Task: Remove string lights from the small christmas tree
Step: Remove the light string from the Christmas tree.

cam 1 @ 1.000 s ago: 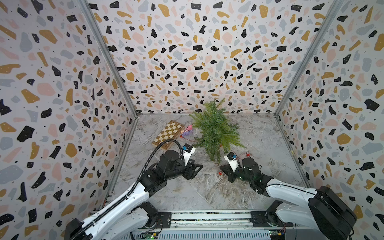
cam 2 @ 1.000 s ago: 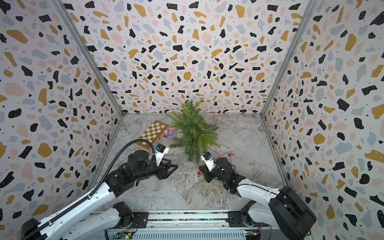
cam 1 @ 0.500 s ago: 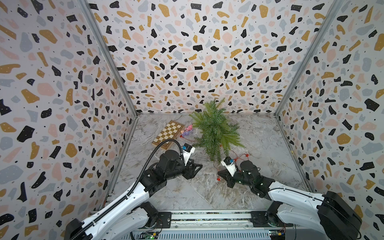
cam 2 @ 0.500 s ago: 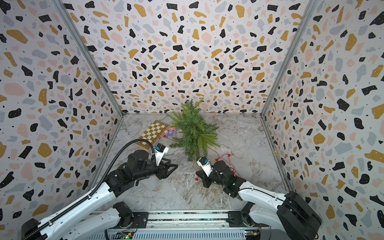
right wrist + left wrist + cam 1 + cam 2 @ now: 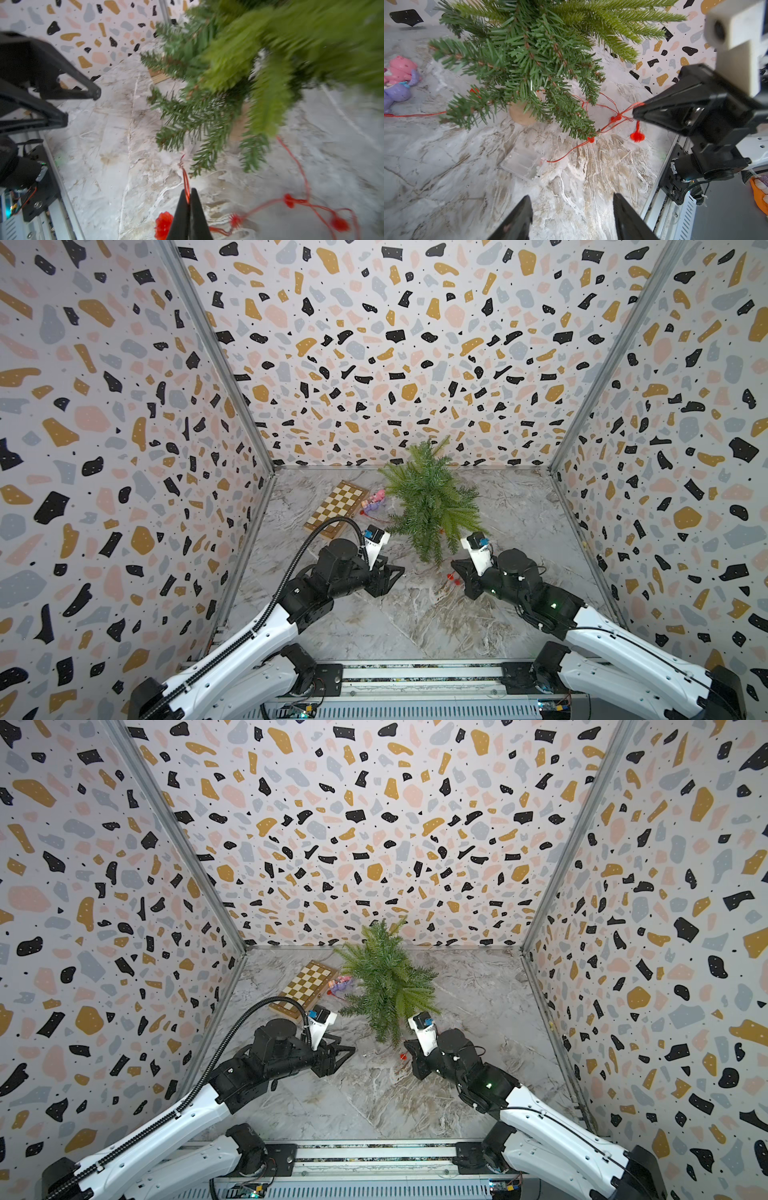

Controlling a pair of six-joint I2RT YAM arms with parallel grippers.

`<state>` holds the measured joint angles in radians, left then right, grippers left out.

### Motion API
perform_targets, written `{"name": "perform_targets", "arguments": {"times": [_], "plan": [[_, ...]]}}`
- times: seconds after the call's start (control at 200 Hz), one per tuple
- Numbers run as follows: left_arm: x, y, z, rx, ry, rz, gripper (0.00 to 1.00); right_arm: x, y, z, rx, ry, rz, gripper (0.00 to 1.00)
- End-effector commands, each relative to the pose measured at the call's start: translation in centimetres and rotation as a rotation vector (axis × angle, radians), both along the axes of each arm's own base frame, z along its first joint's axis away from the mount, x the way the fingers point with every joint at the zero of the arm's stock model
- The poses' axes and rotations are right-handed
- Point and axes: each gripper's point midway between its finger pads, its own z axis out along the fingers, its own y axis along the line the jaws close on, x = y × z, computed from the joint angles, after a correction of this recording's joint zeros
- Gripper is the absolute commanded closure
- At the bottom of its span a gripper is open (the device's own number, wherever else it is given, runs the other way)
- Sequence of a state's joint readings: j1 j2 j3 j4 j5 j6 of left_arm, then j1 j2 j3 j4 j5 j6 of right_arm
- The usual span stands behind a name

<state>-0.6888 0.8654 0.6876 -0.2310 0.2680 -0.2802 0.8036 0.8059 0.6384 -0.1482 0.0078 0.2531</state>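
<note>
The small christmas tree (image 5: 432,497) stands on its tan base (image 5: 519,114) at 12 o'clock on the marble table (image 5: 415,626). No wire shows in its crown. The string lights (image 5: 616,118) run low under the bottom branches. 1 run trails toward the pink-purple toy (image 5: 398,79) at the tree's 9 o'clock, and the rest is drawn out to its 5 o'clock.

There the right gripper (image 5: 188,192) has its jaws pinched tight on the red wire, with 1 bulb dangling just beside them. The left gripper (image 5: 572,205), at the tree's 7 o'clock, stands partly spread and holds nothing.

The step in hand looks like dragging the strand clear of the lowest branches. Next, I judge a slow pull toward 5 o'clock is needed. A loop appears snagged on a branch tip, which could tip the tree, so the left gripper may need to steady it.
</note>
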Motion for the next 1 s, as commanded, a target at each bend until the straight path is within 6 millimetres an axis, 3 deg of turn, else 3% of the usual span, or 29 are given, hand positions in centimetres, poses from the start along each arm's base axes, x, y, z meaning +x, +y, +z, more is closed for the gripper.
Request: {"name": "perform_targets", "arguments": {"times": [0.0, 0.215, 0.411, 0.526, 0.801, 0.991], "plan": [[0.8, 0.0, 2.6, -0.033, -0.073, 0.015, 0.38, 0.8, -3.3, 2.5, -0.048, -0.008, -0.151, 1.0], [0.8, 0.4, 2.8, -0.027, -0.087, 0.028, 0.39, 3.2, -8.9, 7.3, -0.056, -0.057, -0.393, 1.0], [0.7, 0.8, 2.9, -0.02, -0.098, 0.036, 0.38, 5.1, -13.7, 9.7, -0.046, -0.087, -0.555, 1.0], [0.7, 0.9, 3.0, -0.02, -0.099, 0.034, 0.38, 6.5, -15.9, 9.6, -0.046, -0.07, -0.621, 1.0], [0.7, 1.2, 3.1, -0.019, -0.109, 0.046, 0.38, 6.3, -14.2, 7.9, 0.044, -0.005, -0.508, 1.0], [0.8, 1.1, 3.1, -0.018, -0.108, 0.046, 0.38, 5.8, -15.6, 7.8, 0.002, 0.008, -0.571, 1.0]]}}
